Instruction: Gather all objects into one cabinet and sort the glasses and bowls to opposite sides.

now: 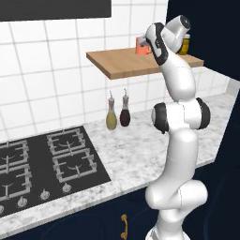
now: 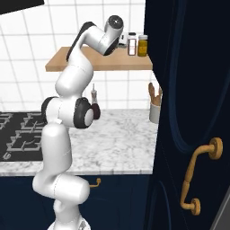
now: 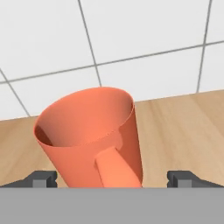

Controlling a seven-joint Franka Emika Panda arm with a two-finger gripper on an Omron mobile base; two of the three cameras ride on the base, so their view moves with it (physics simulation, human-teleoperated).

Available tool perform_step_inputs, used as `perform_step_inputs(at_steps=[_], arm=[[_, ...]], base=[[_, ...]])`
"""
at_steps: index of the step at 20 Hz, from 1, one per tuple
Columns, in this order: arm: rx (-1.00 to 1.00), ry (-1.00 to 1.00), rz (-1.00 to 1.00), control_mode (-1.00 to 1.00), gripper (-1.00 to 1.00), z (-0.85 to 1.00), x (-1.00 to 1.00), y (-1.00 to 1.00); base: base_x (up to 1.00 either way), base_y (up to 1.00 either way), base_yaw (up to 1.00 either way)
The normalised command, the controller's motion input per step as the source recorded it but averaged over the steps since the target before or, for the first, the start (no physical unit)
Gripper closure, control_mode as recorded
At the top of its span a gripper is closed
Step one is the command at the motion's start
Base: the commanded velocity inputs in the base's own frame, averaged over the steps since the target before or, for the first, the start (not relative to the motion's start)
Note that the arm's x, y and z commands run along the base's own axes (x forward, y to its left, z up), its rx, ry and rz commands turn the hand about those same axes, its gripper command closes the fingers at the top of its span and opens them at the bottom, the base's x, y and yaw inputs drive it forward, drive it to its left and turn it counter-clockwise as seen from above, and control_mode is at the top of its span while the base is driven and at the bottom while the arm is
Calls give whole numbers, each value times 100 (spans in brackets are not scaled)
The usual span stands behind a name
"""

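The orange mug (image 3: 94, 135) stood upright on the wooden wall shelf (image 1: 123, 64), handle toward the end effector (image 3: 112, 178), whose jaws were spread wide either side, not grasping; judged early, nothing visibly gathered into the cabinet (image 2: 188, 90)

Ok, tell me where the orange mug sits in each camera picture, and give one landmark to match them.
Left base view: the orange mug stands on the wooden shelf, upper middle, partly behind the arm.
Right base view: I cannot make it out; the arm covers that part of the wooden shelf.
Hand view: centre, handle toward the camera, between the open gripper tips.
Shared landmark: the wooden shelf.
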Motion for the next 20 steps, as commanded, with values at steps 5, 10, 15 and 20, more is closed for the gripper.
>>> perform_step_inputs(at_steps=[5, 10, 15, 20], arm=[[6, 3, 0, -100, 100, -17, 10, -28], [6, 6, 0, -100, 100, -25, 13, -40], [7, 1, 0, -100, 100, -11, 1, -40], [7, 0, 0, -100, 100, -2, -10, -29]], base=[[0, 0, 0], [0, 0, 0], [0, 0, 0], [0, 0, 0]])
